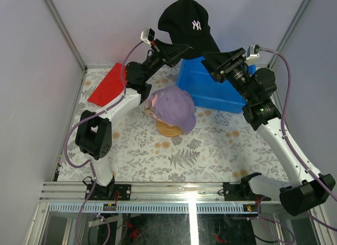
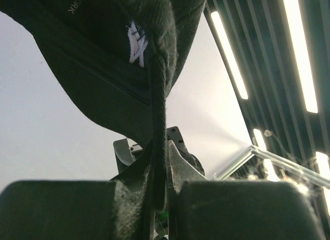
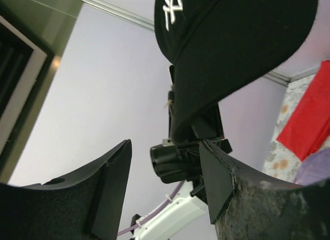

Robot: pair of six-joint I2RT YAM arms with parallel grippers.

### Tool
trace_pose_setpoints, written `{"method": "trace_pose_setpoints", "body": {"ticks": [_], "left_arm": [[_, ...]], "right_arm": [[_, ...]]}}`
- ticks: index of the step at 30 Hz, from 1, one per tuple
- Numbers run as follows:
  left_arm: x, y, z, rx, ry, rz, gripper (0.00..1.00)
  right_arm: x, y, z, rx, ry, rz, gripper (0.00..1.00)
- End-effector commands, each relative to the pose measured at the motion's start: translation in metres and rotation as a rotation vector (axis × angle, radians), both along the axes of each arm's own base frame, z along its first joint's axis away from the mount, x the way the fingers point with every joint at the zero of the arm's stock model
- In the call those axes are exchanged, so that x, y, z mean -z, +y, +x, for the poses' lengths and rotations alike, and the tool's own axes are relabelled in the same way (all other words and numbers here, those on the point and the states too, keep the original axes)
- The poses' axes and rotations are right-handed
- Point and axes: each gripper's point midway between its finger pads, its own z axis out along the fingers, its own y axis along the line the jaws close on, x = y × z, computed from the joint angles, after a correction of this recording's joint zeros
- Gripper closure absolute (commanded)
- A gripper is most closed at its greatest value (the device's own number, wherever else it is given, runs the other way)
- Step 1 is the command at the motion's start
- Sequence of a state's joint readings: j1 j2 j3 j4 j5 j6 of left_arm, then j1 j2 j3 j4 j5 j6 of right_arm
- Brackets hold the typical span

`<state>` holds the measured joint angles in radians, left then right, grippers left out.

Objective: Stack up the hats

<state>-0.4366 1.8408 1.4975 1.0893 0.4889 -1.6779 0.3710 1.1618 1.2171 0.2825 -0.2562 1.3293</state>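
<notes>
Top external view: black cap (image 1: 184, 23) raised high over the back of the table (image 1: 210, 150), above the blue bin (image 1: 210, 89) and well apart from the purple cap (image 1: 174, 105) seated on the wooden stand (image 1: 169, 130). Pinched at the brim's edge by the left gripper (image 1: 179, 47), clamped tight on a fold of fabric; confirmed from the left wrist, with black cloth running down between the two fingers (image 2: 77, 209). Just beside the brim, right gripper (image 1: 209, 56) spread wide and gripping nothing; from the right wrist, both fingers (image 3: 111, 193) apart, left gripper showing between them, brim hanging above and beyond.

Probably lifted this high to let the cap hang free and round out before lowering onto the stack. Right side seemingly standing ready to steady or take the brim, though impossible to say which.

Looks soft and floppy: crown full and domed, brim curved, white embroidered monogram on the front, seen at a slant in the left wrist view. Below, purple cap turned brim toward the near right, paler fabric peeping from beneath on the left, perhaps further caps, too hidden to name. Lying flat at the far left, red cloth (image 1: 108, 84), untouched.
</notes>
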Motion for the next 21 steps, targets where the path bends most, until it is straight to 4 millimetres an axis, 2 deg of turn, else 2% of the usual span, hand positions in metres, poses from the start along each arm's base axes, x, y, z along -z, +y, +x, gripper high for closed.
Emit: {"method": "trace_pose_setpoints", "body": {"ticks": [1,10,21], "left_arm": [[-0.027,0.017,-0.026,-0.028,-0.134,-0.074,1.00],[-0.028,0.022,-0.031,-0.030,-0.130,-0.097,1.00],[-0.025,0.025,-0.035,-0.029,-0.115,-0.113,1.00]], "right_arm": [[-0.039,-0.007,-0.011,-0.024,-0.099,0.140,0.40],[-0.041,-0.015,0.006,0.019,-0.117,0.146,0.51],[-0.037,-0.019,0.025,0.056,-0.118,0.137,0.53]]}}
